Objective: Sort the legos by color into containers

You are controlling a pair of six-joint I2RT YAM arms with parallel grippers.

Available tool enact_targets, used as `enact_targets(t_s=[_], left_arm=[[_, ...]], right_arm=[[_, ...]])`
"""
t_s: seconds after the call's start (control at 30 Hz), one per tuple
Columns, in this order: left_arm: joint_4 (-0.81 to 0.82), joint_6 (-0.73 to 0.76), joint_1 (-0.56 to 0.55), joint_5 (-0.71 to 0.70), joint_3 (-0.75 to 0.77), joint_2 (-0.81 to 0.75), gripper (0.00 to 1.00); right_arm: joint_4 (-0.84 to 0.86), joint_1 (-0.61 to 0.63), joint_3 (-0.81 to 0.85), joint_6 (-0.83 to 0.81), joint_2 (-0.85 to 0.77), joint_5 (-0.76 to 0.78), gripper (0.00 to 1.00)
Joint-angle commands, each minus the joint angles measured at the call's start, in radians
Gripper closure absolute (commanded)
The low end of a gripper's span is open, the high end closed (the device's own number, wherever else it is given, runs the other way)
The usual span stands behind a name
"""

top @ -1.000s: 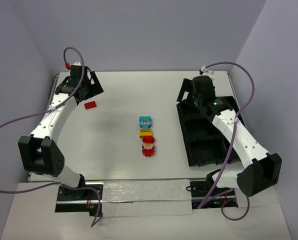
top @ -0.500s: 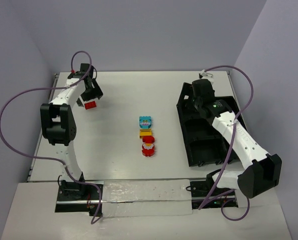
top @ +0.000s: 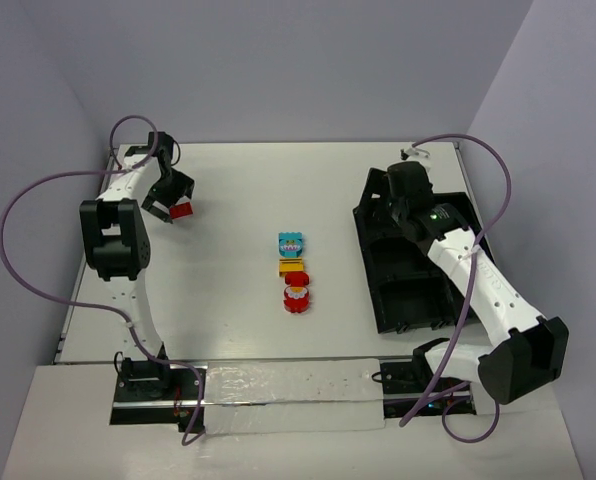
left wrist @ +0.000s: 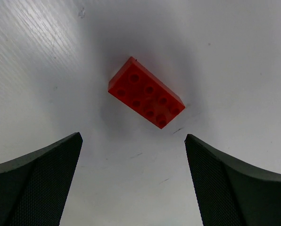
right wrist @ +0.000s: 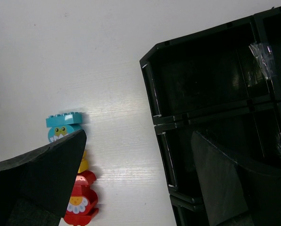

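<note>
The black tray (top: 382, 293) of joined bins sits at the right side of the table (top: 248, 180), its long side running front to back. The right gripper (right wrist: 138, 133) hangs over the tray's far left corner with its jaws spread wide and nothing between them. One finger shows above the bins and the other above the bare table just left of the tray. A clear shiny scrap (right wrist: 260, 59) lies in a far bin; what it is cannot be told. Left of the tray and well apart from it, about mid-table, four small bricks lie in a close front-to-back row. The cyan brick (top: 292, 243) with a face on it is farthest back. The yellow brick (top: 292, 266) comes next, and the two red bricks (top: 297, 293), one with white marks, lie nearest the arm bases. Far across the table from the tray, near the left edge and farther back than the row, a flat red plate (left wrist: 146, 98) lies alone, studs up. It is turned at an angle to the left gripper (left wrist: 133, 136). That gripper hovers over the plate with its jaws wide apart, one finger to each side of it, touching nothing and holding nothing.
</note>
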Motion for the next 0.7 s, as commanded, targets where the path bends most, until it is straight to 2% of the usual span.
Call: enact_targets(t_s=[0.0, 0.23, 0.57, 0.67], left_arm=[[-0.031, -0.213, 0.014, 0.05, 0.044, 0.034, 0.02], [0.022, -0.326, 0.016, 0.059, 0.039, 0.068, 0.04], [0.045, -0.367, 0.064, 0.082, 0.098, 0.151, 0.07], [0.053, -0.364, 0.071, 0.074, 0.106, 0.158, 0.16]], right_arm=[[-0.008, 0.007, -0.02, 0.003, -0.05, 0.016, 0.0], [-0.022, 0.006, -0.047, 0.005, -0.091, 0.018, 0.0], [-0.048, 0.007, -0.025, 0.001, -0.081, 0.019, 0.0], [-0.05, 0.008, -0.018, 0.001, -0.07, 0.016, 0.0]])
